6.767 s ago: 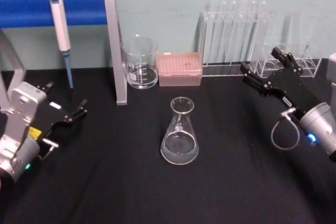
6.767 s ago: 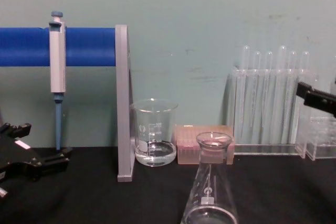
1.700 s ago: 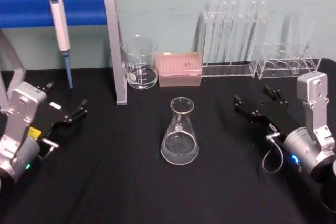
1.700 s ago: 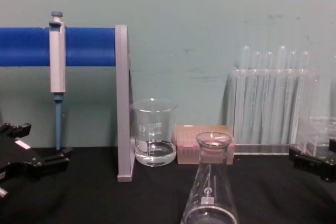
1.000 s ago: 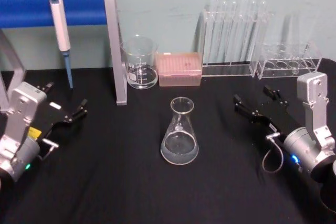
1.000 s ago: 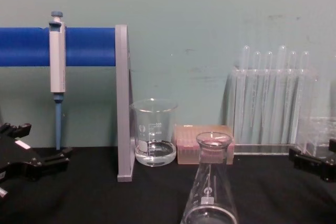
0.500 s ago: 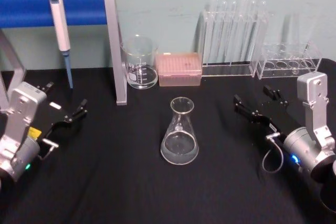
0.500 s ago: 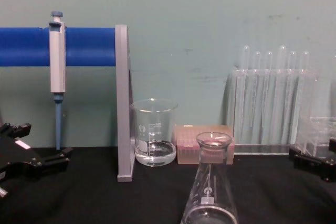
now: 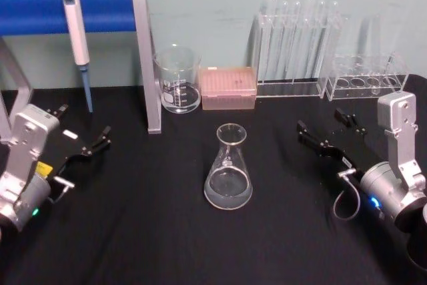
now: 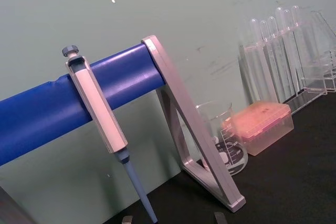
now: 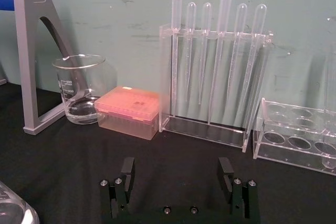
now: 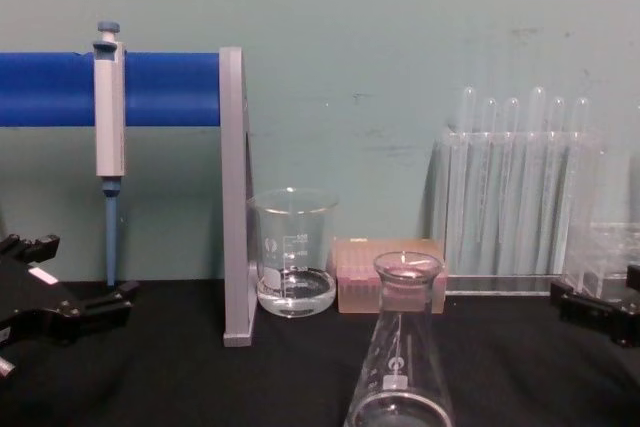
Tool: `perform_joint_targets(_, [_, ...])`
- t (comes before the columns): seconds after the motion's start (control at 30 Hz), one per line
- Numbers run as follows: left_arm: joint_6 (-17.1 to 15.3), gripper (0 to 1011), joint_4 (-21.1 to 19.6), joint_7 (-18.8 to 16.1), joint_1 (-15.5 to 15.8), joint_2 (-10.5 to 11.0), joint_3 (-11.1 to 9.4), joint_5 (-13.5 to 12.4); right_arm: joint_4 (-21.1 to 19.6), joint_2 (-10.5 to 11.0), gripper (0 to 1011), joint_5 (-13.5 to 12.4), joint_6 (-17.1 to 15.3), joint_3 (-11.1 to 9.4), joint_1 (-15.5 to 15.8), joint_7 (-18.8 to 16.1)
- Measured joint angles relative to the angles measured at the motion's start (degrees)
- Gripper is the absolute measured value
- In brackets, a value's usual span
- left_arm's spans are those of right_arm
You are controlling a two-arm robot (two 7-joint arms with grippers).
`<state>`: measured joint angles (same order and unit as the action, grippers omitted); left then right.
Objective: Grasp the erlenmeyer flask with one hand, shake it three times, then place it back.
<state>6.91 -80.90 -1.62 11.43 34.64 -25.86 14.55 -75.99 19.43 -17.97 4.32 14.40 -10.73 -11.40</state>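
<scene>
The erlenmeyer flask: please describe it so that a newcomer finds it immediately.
On the black table, look in front of the pink tip box, midway between both grippers. The erlenmeyer flask stands alone there, a clear cone with a narrow neck, unlike the straight-sided beaker behind.

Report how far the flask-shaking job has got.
Done: nothing visible; the erlenmeyer flask stands upright on the black table, untouched. In hand: the right end effector sits open, low and right of the flask, apart from it. The left end effector is parked at left. Left: grasp, three shakes, replace.
</scene>
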Motion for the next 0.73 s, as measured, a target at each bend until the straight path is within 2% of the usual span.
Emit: perform_joint_targets(0.73, [0.0, 1001, 0.0, 0.0, 0.0, 0.0, 0.0, 0.0, 0.0, 0.0, 1000, 0.0, 0.0, 0.0, 0.0, 0.0])
